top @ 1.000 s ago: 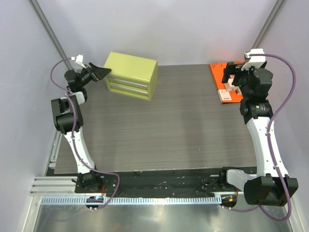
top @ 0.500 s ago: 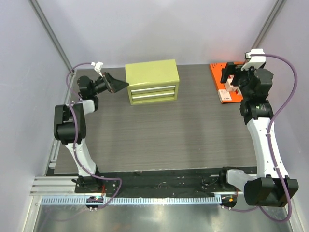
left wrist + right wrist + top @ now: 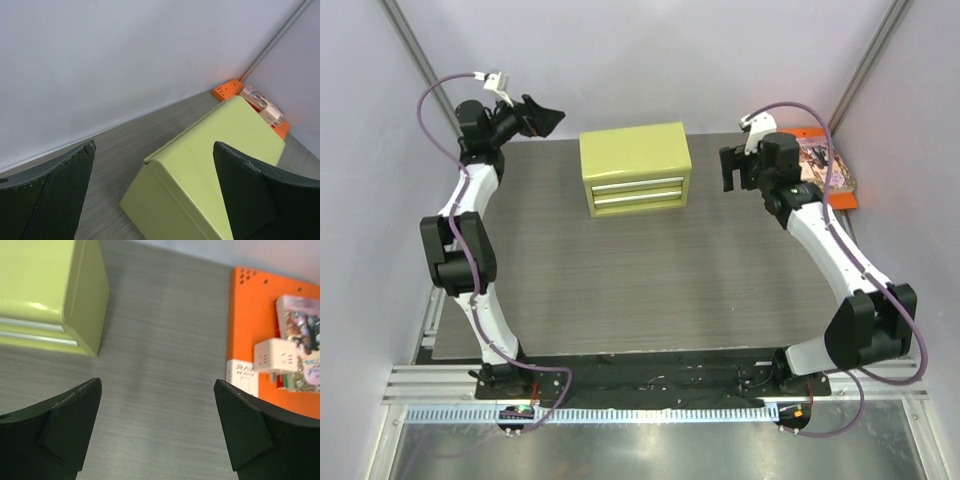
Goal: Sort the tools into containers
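A yellow-green drawer chest [image 3: 635, 167] stands at the back middle of the table, its drawers shut; it also shows in the left wrist view [image 3: 210, 165] and the right wrist view [image 3: 50, 290]. An orange tray [image 3: 840, 190] at the back right holds boxed items [image 3: 295, 345]. My left gripper [image 3: 545, 118] is open and empty, raised at the back left, apart from the chest. My right gripper [image 3: 732, 170] is open and empty, over the table between the chest and the tray [image 3: 245, 320].
Grey walls close in the back and both sides. The dark wood-grain table [image 3: 650, 280] stretches in front of the chest. Purple cables loop off both arms.
The chest was turned square earlier and now stands still. My left gripper has lifted up and back, away from the chest. My right arm has swung left off the tray toward the middle.
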Motion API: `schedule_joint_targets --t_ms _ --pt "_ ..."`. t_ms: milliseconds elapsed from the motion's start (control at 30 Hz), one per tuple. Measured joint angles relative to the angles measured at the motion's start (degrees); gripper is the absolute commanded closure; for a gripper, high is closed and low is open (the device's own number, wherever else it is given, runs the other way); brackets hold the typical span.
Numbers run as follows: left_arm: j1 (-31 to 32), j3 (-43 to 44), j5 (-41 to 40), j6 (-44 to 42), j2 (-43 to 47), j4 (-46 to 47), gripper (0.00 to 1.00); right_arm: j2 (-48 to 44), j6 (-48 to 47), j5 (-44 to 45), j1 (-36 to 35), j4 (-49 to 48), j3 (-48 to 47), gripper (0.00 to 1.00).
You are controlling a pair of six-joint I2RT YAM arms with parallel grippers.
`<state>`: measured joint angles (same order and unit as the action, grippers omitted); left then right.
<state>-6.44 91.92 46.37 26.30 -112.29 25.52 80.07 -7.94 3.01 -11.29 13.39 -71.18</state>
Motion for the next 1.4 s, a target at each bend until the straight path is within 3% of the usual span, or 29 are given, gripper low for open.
schedule_joint_targets --t_ms 267,733,1000,1400 --pt "3.32 10.19 -2.1 -4.04 -10.25 -7.82 0.0 9.68 -1.66 1.38 -4.94 2.21 -0.24 0.0" --pt "8.63 11.5 1.75 -1.6 -14.86 -9.57 0.0 22.29 -0.87 0.68 -7.54 0.42 -8.92 0.0" --pt "8.07 5.22 2.84 1.73 -13.86 -3.76 0.0 28.41 0.26 0.79 -7.63 -0.66 -11.23 0.0" --pt "7.54 -11.98 4.24 2.01 -2.34 -2.1 0.0 30.32 0.59 1.18 -7.63 1.44 -15.52 0.0"
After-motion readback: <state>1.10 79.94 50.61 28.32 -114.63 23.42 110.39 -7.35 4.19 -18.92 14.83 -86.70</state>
